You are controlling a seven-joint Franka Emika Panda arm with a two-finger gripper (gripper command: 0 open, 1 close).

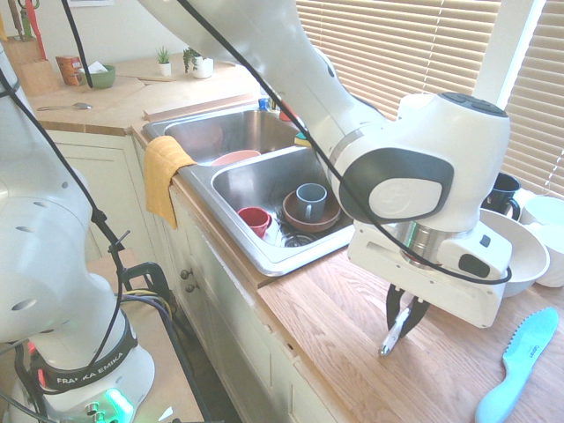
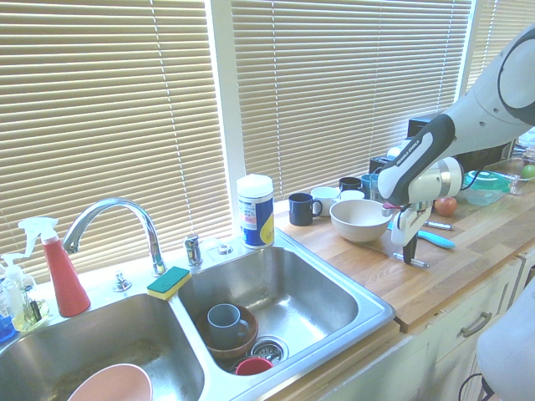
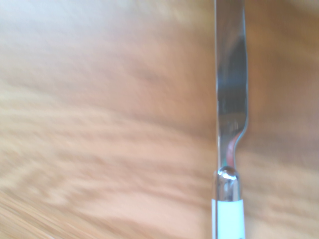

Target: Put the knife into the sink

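I've got the gripper [image 1: 402,324] down on the wooden surface [image 1: 335,308], fingers pinched together on the knife [image 1: 389,340]. The knife's tip end touches the wood, right of the sink [image 1: 264,181], with the light-blue plastic knife [image 1: 520,361] lying nearby.

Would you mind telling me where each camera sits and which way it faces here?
First exterior view: in the room by the arm's base, looking along the counter; gripper on the knife.
Second exterior view: beside the sink, facing the blinds; the arm enters from the right.
Wrist view: looking down at the knife.
Both exterior views share the sink and knife.
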